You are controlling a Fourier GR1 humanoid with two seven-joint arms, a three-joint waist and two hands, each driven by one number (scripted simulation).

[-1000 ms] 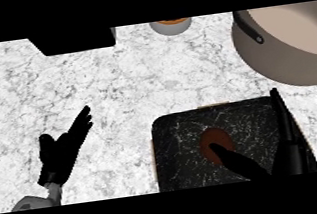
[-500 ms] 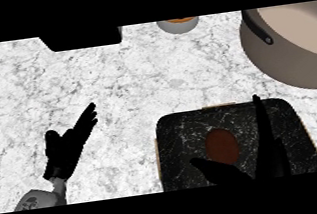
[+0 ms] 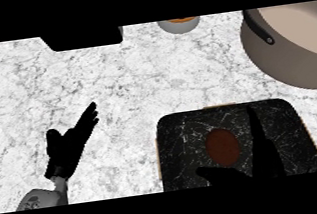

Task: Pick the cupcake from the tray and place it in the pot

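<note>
White marble counter point(image 3: 150, 80) across the whole view. At its far right corner, large grey pot point(image 3: 284, 68), upright, partly cut off by the edge. Against the near edge, right of middle, dark speckled tray point(image 3: 184, 141). Over the tray, right hand point(image 3: 253, 169): fingers straight, thumb spread, holding nothing; reaches along just right of the cupcake, contact impossible to tell. Toward the near left corner, left hand point(image 3: 69, 150), open, fingers straight, empty. At the far edge, black block point(image 3: 82, 39). On the tray's middle, brown cupcake point(image 3: 222, 147). Also at the far edge, small grey cup point(image 3: 178, 24).
</note>
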